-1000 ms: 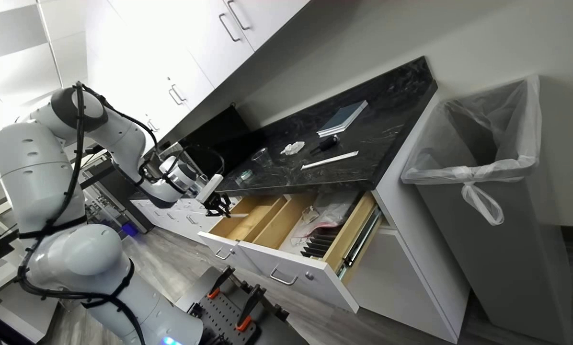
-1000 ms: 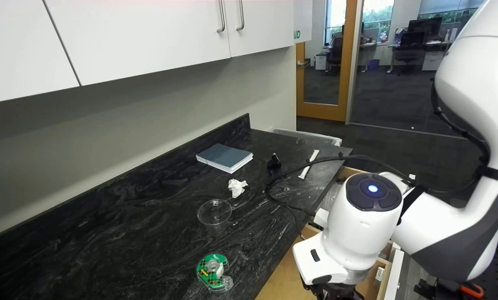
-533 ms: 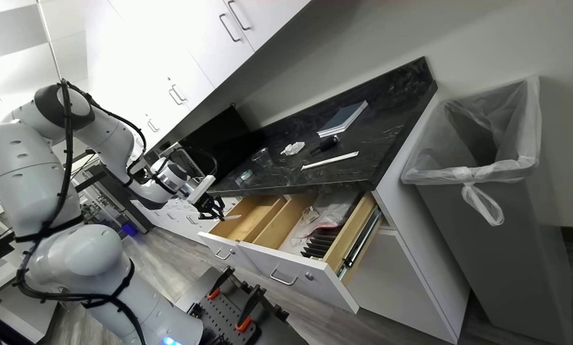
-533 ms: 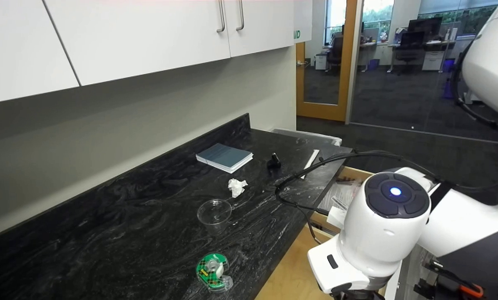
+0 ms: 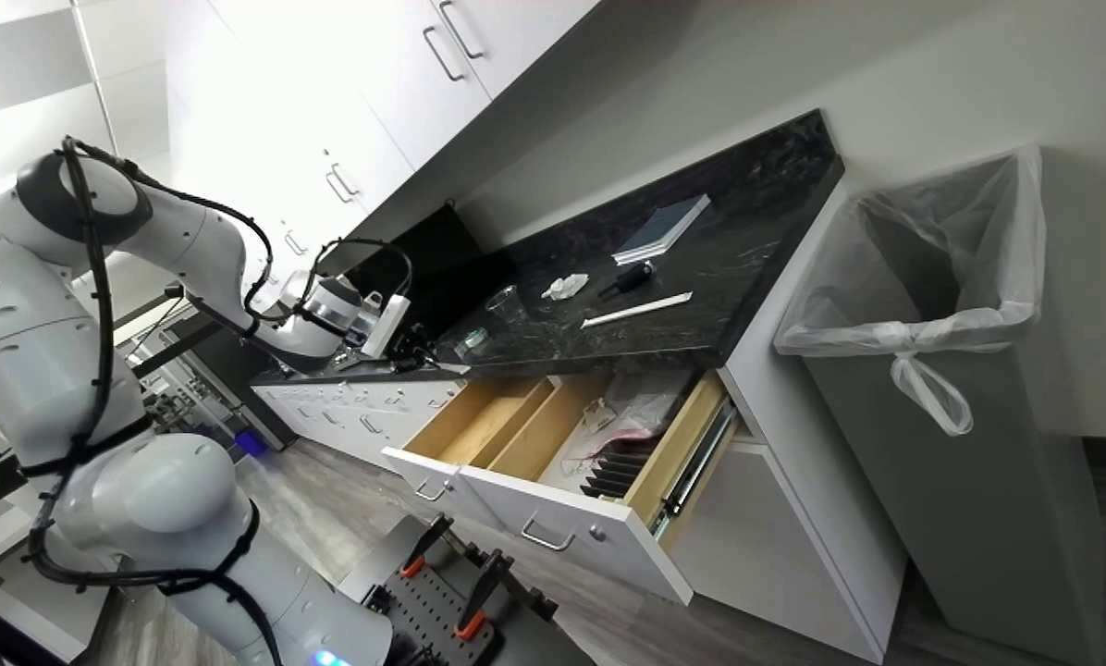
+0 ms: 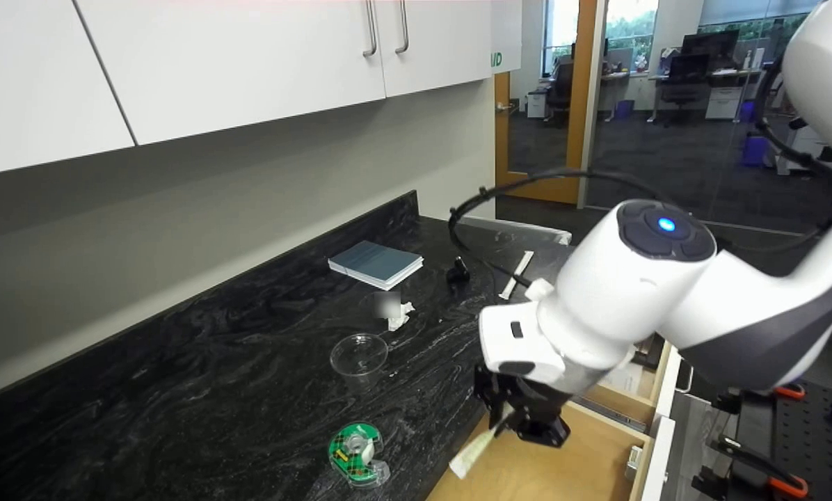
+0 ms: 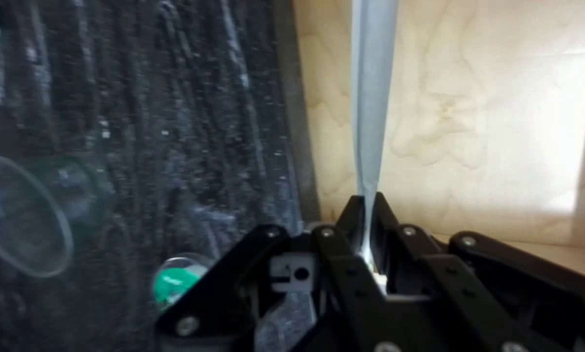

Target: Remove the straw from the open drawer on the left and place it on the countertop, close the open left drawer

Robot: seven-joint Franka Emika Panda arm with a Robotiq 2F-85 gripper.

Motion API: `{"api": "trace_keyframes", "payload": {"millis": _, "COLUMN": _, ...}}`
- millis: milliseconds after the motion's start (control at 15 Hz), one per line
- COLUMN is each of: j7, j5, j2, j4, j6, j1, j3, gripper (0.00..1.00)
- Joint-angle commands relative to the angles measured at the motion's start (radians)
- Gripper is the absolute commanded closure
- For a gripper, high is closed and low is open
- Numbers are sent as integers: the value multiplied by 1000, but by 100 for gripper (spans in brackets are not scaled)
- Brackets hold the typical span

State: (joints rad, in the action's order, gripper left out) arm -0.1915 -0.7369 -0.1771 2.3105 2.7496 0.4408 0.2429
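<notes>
My gripper (image 7: 367, 203) is shut on a white paper-wrapped straw (image 7: 373, 93). It also shows in both exterior views (image 5: 414, 351) (image 6: 520, 417). The straw (image 6: 473, 454) sticks out past the fingertips, above the drawer and near the counter's front edge. The left drawer (image 5: 421, 475) is open, with a white front and a bare light-wood bottom (image 6: 583, 466). In the wrist view the drawer bottom (image 7: 468, 161) lies under the straw. The black veined countertop (image 6: 249, 362) runs beside it and also shows in the wrist view (image 7: 199, 122).
Another white straw (image 5: 636, 310), a dark pen-like object (image 5: 629, 277), crumpled paper (image 5: 566, 287), a notebook (image 5: 661, 228), a clear cup (image 6: 358, 356) and a tape dispenser (image 6: 357, 452) lie on the counter. The right drawer (image 5: 571, 527) is open too. A bin (image 5: 941, 444) stands beside the cabinet.
My gripper has risen out of the left drawer with the straw in it, up to about counter height. In an exterior view the straw has come into sight. The drawers have not moved.
</notes>
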Motion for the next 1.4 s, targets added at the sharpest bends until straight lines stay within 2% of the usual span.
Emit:
{"api": "trace_keyframes", "payload": {"millis": 0, "j7": 149, "j5": -161, "j2": 80, "j4": -41, "j6": 5, "j1": -4, "j3": -76, "gripper": 98}}
{"api": "trace_keyframes", "payload": {"millis": 333, "j7": 454, "j5": -560, "j2": 98, "j4": -134, "j6": -7, "j1": -29, "j3": -195, "gripper": 98}}
{"api": "trace_keyframes", "payload": {"millis": 600, "j7": 619, "j5": -736, "j2": 25, "j4": -187, "j6": 17, "j1": -51, "j3": -246, "gripper": 98}}
{"api": "trace_keyframes", "payload": {"millis": 733, "j7": 682, "j5": -771, "j2": -6, "j4": -196, "j6": 14, "j1": -52, "j3": -259, "gripper": 98}}
{"api": "trace_keyframes", "payload": {"millis": 933, "j7": 731, "j5": -743, "j2": -47, "j4": -194, "j6": 32, "j1": -61, "j3": -263, "gripper": 98}}
{"api": "trace_keyframes", "payload": {"millis": 1133, "j7": 767, "j5": -721, "j2": -70, "j4": -184, "j6": 87, "j1": -75, "j3": -267, "gripper": 98}}
{"api": "trace_keyframes", "payload": {"millis": 1333, "j7": 811, "j5": -745, "j2": -72, "j4": -184, "j6": 136, "j1": -93, "j3": -279, "gripper": 98}}
